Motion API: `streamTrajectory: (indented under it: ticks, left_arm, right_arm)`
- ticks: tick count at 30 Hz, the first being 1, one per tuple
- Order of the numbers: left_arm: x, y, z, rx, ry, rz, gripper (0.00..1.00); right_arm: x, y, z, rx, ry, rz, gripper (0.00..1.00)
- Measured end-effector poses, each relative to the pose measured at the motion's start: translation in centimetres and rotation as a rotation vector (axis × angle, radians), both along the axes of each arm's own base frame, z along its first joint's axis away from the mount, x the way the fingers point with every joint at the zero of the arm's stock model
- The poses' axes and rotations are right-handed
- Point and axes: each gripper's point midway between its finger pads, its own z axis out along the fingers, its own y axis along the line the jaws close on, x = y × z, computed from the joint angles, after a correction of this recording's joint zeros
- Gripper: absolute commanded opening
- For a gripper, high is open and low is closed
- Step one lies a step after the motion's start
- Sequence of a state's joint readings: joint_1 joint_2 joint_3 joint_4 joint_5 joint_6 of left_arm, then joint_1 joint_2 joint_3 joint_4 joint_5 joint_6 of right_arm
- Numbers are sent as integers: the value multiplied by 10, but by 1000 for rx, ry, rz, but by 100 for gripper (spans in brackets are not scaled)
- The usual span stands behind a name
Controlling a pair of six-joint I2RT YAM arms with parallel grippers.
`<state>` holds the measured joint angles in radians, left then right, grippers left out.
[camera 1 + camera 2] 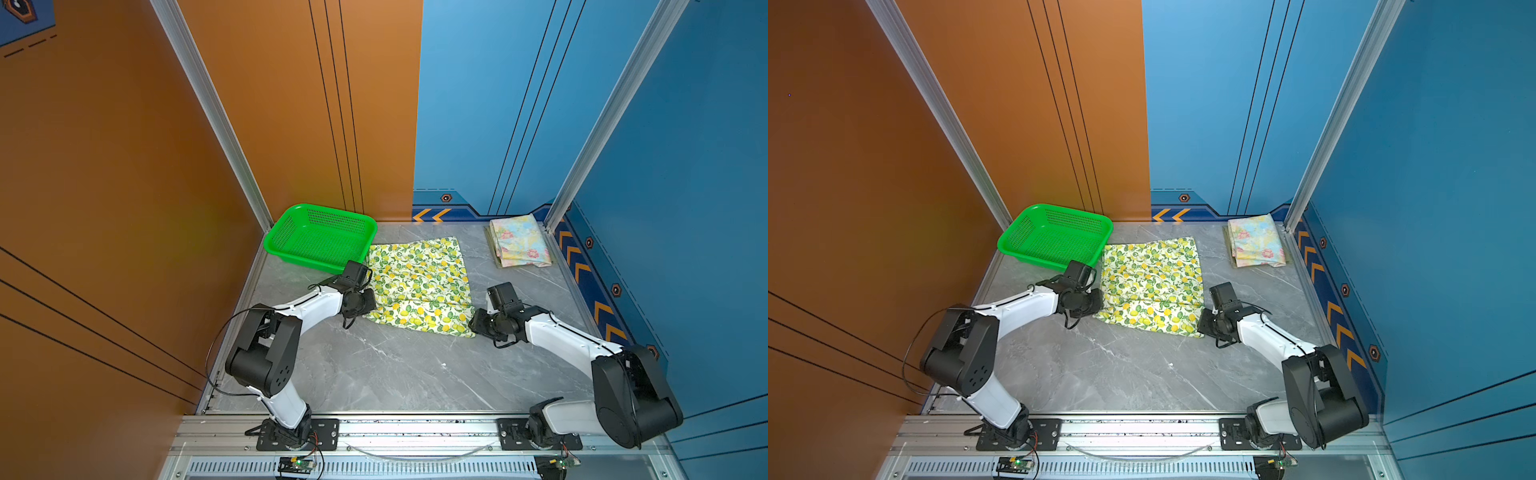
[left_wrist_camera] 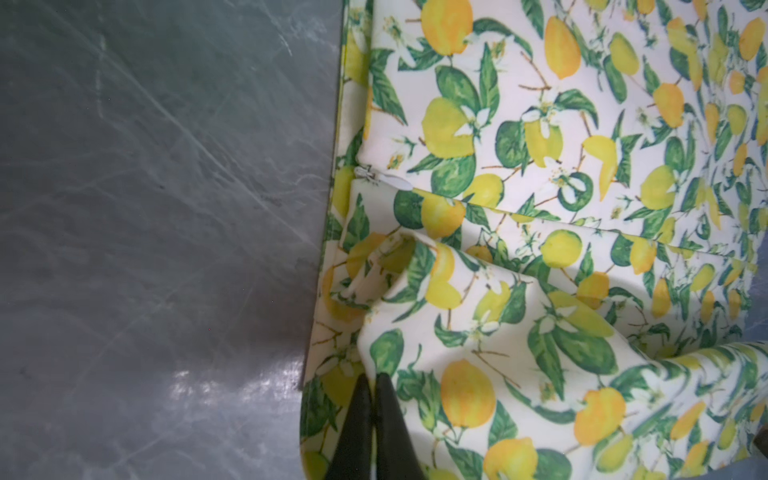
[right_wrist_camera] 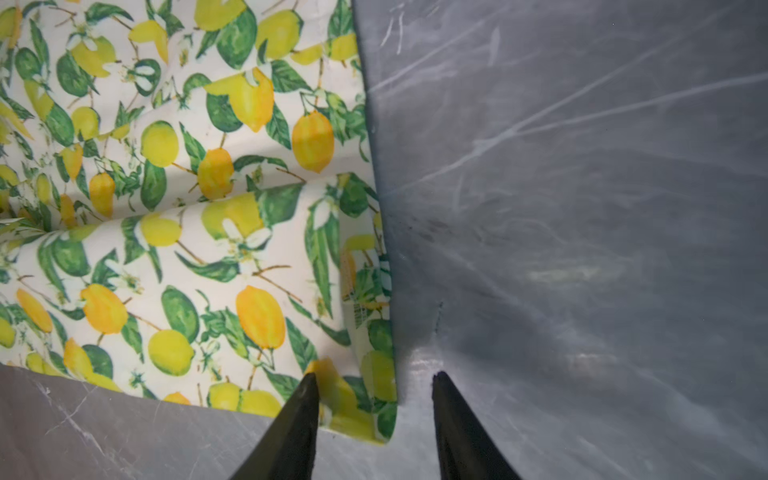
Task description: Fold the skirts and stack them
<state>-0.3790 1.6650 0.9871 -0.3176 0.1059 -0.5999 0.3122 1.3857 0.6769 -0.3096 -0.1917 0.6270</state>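
Grey marble table (image 1: 395, 374) — green basket (image 1: 281, 237) beside lemon skirt (image 1: 419, 282); floral skirt (image 1: 519, 243) apart.

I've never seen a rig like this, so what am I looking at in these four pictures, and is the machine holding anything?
It is a robot: a left arm and a right arm, each ending in a claw, bolted beside a grey table. Two pictures look down from overhead; two come from cameras on the wrists. On the table lie a lemon-print skirt, a green basket and a folded flowered skirt. The left claw is shut, seemingly pinching the lemon-print skirt's edge. The right claw is open around its corner, holding nothing.
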Motion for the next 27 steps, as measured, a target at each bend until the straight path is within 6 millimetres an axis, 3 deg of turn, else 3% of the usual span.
streamTrajectory:
  ticks: [10,17,23,27]
  left_arm:
    - [1,0,6,-6,-16,0,0]
    - [1,0,6,-6,-16,0,0]
    - [1,0,10,-9,-22,0,0]
    - [-2,1,17,-12,-31,0,0]
  right_arm:
    - [-1,26,4,72,-5,28,20]
    - [-5,25,8,69,-5,26,0]
    - [-6,23,12,62,-11,26,0]
    - [-2,18,27,62,-57,13,0]
